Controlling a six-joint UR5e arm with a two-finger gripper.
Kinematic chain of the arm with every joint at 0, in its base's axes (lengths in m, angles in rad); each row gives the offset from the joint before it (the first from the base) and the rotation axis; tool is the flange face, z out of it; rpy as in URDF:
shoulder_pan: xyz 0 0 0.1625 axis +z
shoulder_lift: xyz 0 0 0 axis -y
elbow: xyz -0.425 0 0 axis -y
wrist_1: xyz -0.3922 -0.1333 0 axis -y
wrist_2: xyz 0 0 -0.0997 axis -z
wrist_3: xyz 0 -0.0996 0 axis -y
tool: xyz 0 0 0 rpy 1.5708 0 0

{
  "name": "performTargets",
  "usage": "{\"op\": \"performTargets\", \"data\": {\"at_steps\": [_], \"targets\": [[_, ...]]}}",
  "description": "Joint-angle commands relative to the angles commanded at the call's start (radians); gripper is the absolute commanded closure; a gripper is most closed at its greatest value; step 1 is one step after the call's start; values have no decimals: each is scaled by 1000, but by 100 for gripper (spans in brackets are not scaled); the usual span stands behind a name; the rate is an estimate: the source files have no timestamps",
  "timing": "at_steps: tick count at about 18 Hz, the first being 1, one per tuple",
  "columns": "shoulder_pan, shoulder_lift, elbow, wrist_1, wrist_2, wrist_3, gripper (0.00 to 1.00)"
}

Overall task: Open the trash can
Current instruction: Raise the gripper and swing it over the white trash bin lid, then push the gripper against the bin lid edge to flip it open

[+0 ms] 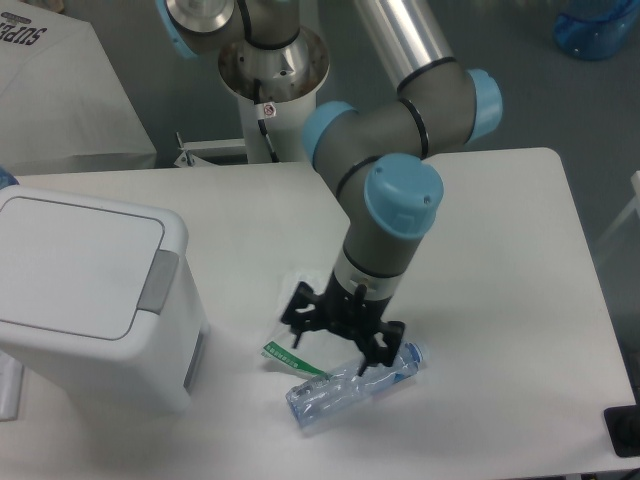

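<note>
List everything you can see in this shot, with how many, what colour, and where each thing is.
trash can: one, white with a grey push tab, lid closed, left side of the table.
plastic bottle: one, clear, crushed, lying on the table near the front, just below the gripper.
plastic wrapper: one, clear with a green strip, on the table between the trash can and the arm.
table: one, white.
white box: one, with some lettering, behind the table at upper left.
blue container: one, upper right corner, partly cut off.
gripper: one, black, fingers spread, above the wrapper and bottle.
arm: one, grey with light blue caps.
</note>
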Motion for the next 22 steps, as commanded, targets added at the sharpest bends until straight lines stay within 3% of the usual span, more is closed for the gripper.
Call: {"op": "performTargets", "data": {"at_steps": [7,10,16,22], "targets": [[-17,109,-9,2,-155,-109,0],[-47,127,-17,0,-160,-117,0],[-58,180,-97,35,-154,-123,0],[-74,175,-117,74,-149,-123,0]]}}
